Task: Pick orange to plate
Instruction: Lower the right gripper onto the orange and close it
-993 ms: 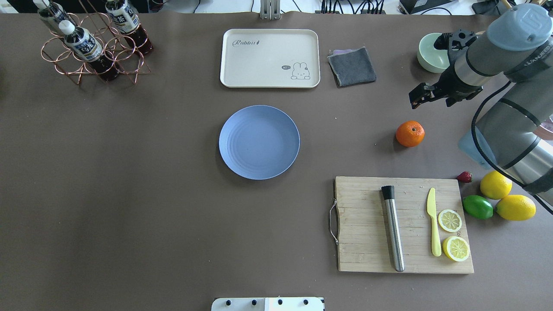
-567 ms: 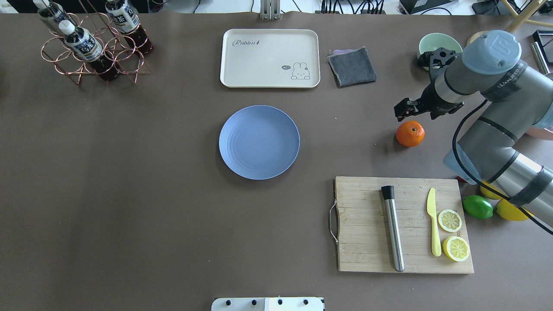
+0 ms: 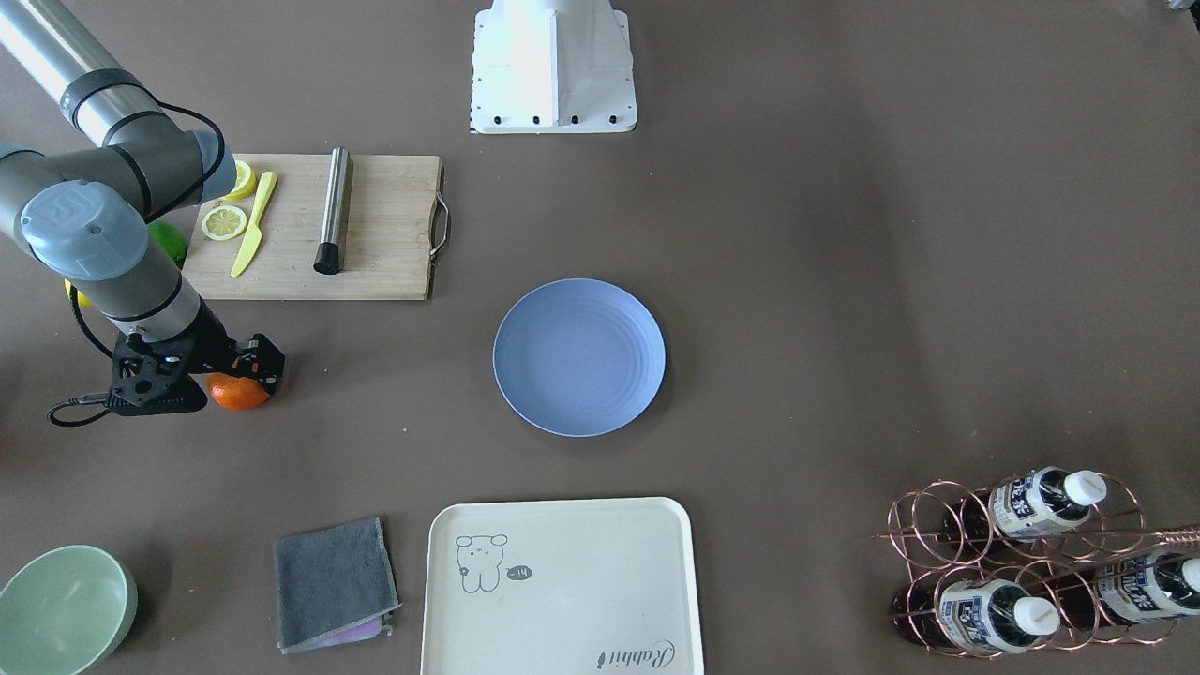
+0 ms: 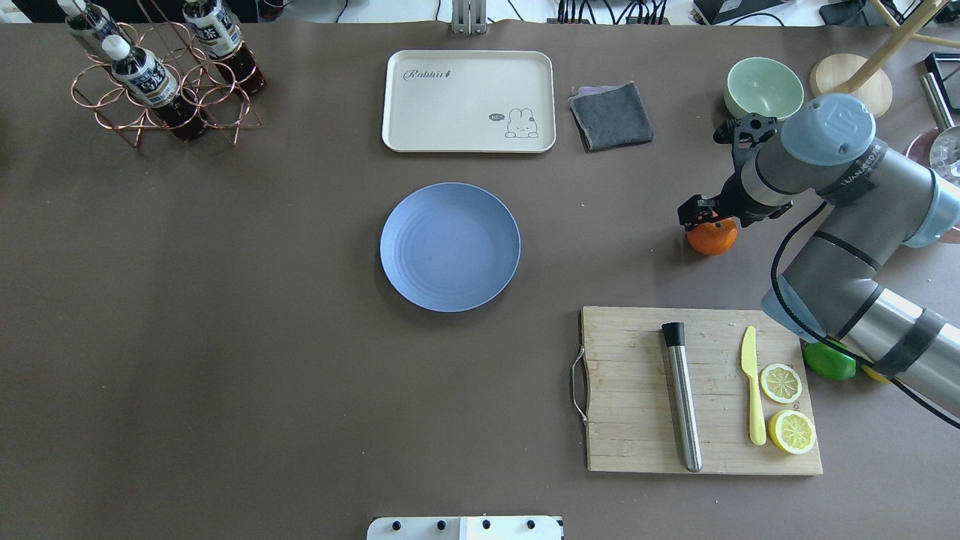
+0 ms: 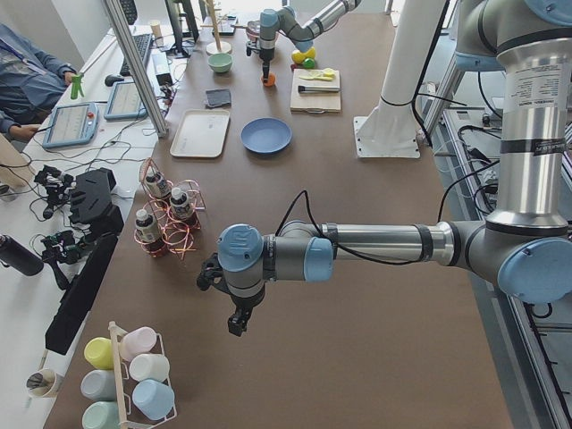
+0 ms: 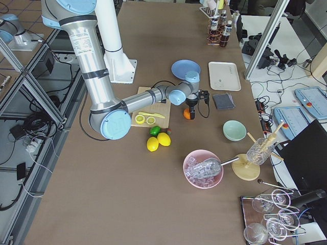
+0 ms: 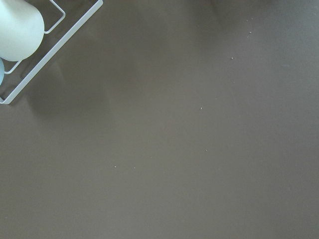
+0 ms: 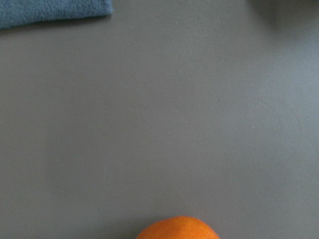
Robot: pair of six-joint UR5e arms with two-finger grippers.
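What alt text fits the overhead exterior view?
The right gripper is over the orange on the right, partly hiding it, while the blue plate lies bare at centre. Nearer the robot, a cutting board holds lemon slices, a yellow knife and a metal rod.

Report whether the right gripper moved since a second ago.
Yes. Overhead, the right gripper has shifted away from the green bowl, ending directly over the orange.

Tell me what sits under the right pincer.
The orange sits on the table directly under the right pincer. The pincer covers the fruit's top, but it is wide open and not gripping the orange.
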